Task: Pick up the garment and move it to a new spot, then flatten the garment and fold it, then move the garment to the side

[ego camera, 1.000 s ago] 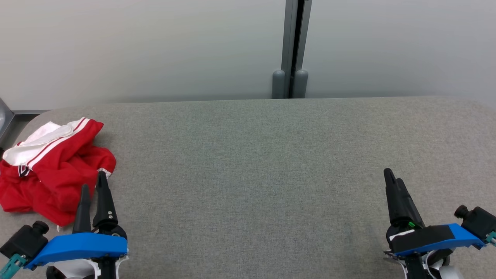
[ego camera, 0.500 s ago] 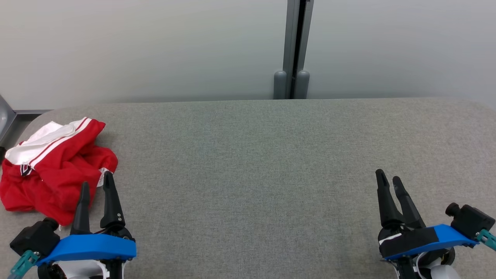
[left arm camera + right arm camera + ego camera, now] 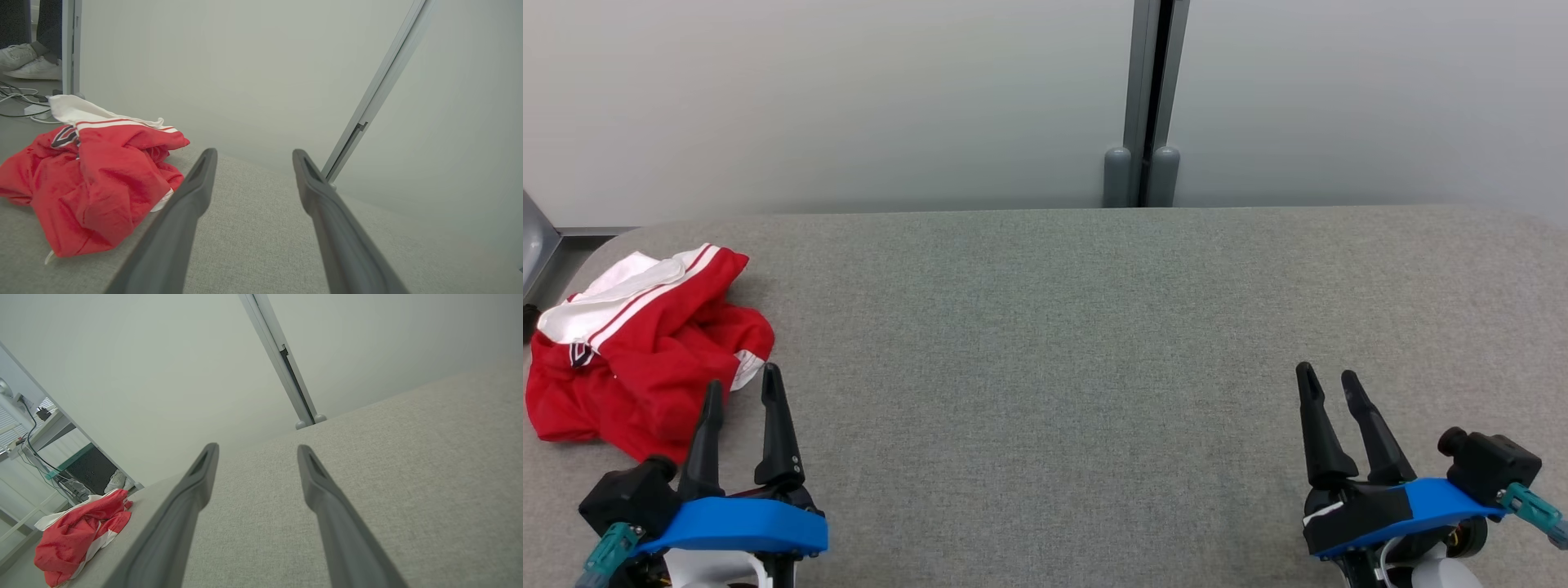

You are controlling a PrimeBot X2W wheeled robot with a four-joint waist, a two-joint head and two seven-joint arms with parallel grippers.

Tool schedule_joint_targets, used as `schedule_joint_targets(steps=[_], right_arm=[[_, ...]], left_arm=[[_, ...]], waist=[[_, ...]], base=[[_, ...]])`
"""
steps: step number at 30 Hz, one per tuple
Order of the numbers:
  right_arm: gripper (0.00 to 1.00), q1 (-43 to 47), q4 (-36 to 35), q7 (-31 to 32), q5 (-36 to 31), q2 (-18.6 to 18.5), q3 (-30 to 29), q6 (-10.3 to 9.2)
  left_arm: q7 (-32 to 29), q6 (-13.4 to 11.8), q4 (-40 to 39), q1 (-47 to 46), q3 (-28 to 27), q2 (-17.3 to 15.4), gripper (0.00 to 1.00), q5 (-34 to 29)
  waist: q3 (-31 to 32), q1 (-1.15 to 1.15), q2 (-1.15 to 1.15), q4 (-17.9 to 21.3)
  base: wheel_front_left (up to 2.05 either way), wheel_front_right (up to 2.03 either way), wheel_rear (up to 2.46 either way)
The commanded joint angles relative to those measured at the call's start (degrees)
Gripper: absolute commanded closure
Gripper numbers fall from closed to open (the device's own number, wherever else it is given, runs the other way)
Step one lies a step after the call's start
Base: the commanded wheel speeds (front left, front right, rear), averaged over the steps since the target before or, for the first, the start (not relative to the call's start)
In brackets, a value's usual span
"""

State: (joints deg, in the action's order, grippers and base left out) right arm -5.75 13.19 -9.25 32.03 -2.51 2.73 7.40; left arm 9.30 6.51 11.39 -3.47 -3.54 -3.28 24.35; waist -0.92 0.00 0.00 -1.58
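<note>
The garment (image 3: 645,343) lies crumpled at the counter's (image 3: 1045,327) left edge, just ahead-left of the left claw (image 3: 743,376), the nearer one. That claw and the far-off right claw (image 3: 1327,371) both gape wide, empty.

The garment (image 3: 645,351), just left of and beyond the left gripper (image 3: 743,377), is bright red. It has a white band carrying thin red stripes and a small dark-and-white striped trim. That gripper and the right gripper (image 3: 1327,371) both have black fingers (image 3: 777,425), a bright blue cover (image 3: 735,523) behind them and a teal plug (image 3: 605,551) at the outer side. The table (image 3: 1045,327) beneath them is grey with a fine woven fleck. Ahead of the fingers the wall (image 3: 849,98) is pale grey-white, split by a darker grey post (image 3: 1147,98). Past the garment, a person's shoes (image 3: 36,69) are white.
</note>
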Motion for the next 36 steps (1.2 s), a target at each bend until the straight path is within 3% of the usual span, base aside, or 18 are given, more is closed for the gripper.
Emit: schedule_joint_targets(steps=[1, 36], right_arm=[[0.0, -1.3, -0.26, -0.75, -1.73, -0.43, 0.22, 0.1], [0.0, -2.01, 1.39, -4.98, -20.45, -0.52, -0.47, 0.13]], left_arm=[[0.65, -0.13, -0.11, -0.43, 0.17, -0.49, 0.0, -1.69], [4.89, -0.36, 4.07, -1.5, 2.01, -1.13, 0.0, -17.62]], waist=[[-0.02, 0.0, 0.0, -0.01], [-1.05, 0.0, 0.0, -0.66]], base=[[0.0, 0.0, 0.0], [0.0, 0.0, 0.0]])
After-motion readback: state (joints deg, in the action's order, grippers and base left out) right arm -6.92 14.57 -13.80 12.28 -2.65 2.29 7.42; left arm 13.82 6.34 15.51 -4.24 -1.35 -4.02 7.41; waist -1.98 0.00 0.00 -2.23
